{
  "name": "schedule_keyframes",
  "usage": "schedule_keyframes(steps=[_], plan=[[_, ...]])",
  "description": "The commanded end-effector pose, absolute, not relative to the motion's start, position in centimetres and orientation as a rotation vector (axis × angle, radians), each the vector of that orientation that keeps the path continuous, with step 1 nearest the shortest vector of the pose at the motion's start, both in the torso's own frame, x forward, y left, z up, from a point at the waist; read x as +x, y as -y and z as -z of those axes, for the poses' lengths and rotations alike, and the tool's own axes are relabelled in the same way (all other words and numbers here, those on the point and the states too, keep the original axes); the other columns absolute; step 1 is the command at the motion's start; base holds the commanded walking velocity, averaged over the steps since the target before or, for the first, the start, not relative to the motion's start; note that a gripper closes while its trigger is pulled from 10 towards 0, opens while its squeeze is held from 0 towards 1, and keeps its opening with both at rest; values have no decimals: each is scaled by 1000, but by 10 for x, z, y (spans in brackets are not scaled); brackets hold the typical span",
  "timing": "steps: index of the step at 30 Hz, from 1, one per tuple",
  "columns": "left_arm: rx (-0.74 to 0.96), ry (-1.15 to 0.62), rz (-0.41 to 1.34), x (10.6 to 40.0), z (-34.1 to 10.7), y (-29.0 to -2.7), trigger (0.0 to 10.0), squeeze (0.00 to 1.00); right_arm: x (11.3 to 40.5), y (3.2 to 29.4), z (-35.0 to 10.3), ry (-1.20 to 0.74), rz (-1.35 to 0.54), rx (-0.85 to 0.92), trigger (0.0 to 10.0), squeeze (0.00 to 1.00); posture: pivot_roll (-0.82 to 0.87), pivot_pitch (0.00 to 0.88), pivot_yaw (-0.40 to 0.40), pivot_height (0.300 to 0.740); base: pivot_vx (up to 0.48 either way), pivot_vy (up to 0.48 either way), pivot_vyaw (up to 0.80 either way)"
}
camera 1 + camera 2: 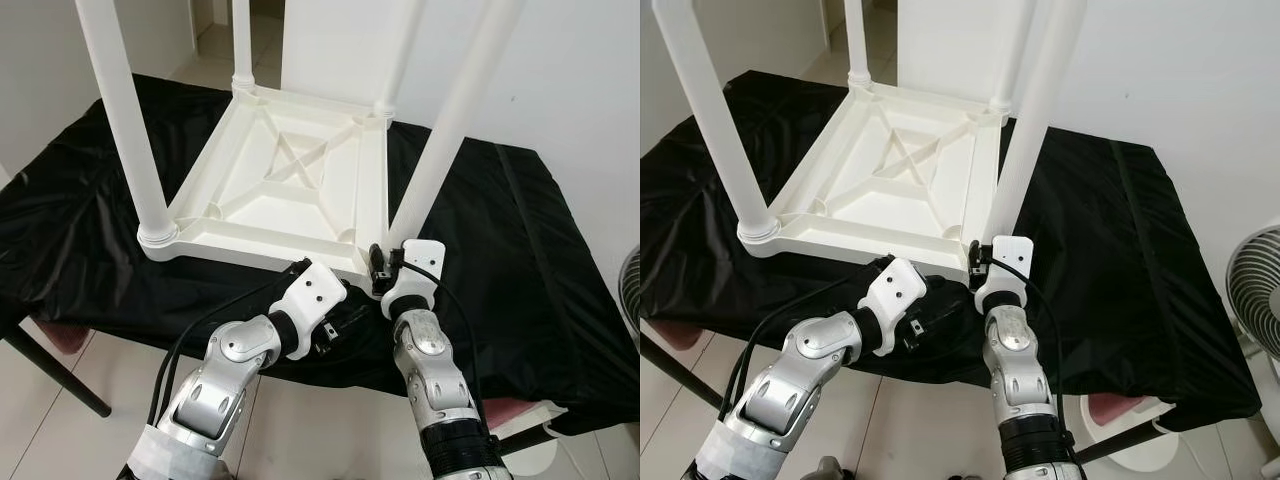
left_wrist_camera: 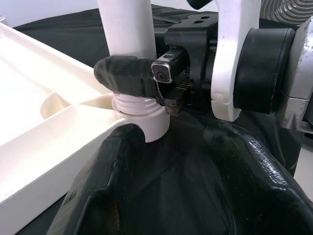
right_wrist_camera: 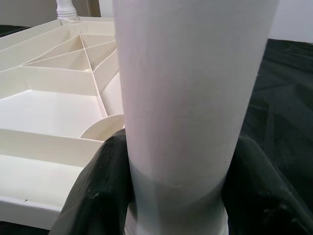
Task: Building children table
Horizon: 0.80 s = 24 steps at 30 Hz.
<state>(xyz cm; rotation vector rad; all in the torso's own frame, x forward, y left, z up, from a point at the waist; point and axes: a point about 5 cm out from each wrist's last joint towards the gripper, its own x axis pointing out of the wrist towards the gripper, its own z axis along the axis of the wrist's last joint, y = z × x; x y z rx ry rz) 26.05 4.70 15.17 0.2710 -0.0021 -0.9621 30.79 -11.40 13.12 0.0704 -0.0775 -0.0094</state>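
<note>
A white children's table lies upside down on a black cloth, its legs pointing up. My right gripper is shut on the near-right leg just above its socket at the table's front corner. In the right wrist view the leg stands between the black fingers. My left gripper is open, low at the cloth's front edge beside that corner. In the left wrist view its fingers point at the leg's threaded base, apart from it, where one right-gripper fingertip wraps the leg.
The black cloth covers a work table that drops off just in front of me. The near-left leg and two far legs rise high. A white fan stands on the right, and something pink sits under the table's left end.
</note>
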Motion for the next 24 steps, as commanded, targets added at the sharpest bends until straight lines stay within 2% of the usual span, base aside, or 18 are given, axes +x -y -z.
schedule_keyframes(steps=[1, 4, 5, 17, 19, 23, 24], plan=[[264, -2, 935, 260, -151, -46, 10000, 0, 305, 118, -123, 32, 20, 74, 10000, 0, 120, 80, -88, 740, 0, 0, 0], [264, -1, 931, 261, -151, -46, 10000, 0, 304, 116, -123, 33, 11, 82, 10000, 0, 121, 80, -90, 740, 0, 0, 0], [263, -1, 929, 261, -151, -47, 10000, 0, 303, 116, -125, 44, 12, 92, 10000, 1000, 121, 81, -91, 740, 0, 0, 0], [263, -3, 925, 260, -151, -47, 10000, 0, 304, 132, -136, 106, -90, 110, 10000, 1000, 124, 82, -91, 740, 0, 0, 0], [268, -1, 924, 262, -152, -48, 10000, 0, 307, 149, -138, 104, -265, 48, 10000, 1000, 124, 78, -84, 740, 0, 0, 0], [268, -1, 924, 262, -152, -48, 10000, 0, 307, 149, -138, 104, -265, 48, 10000, 1000, 124, 78, -84, 740, 0, 0, 0], [269, -1, 924, 262, -152, -49, 10000, 0, 308, 155, -136, 86, -339, 15, 10000, 1000, 125, 76, -83, 740, 0, 0, 0]])
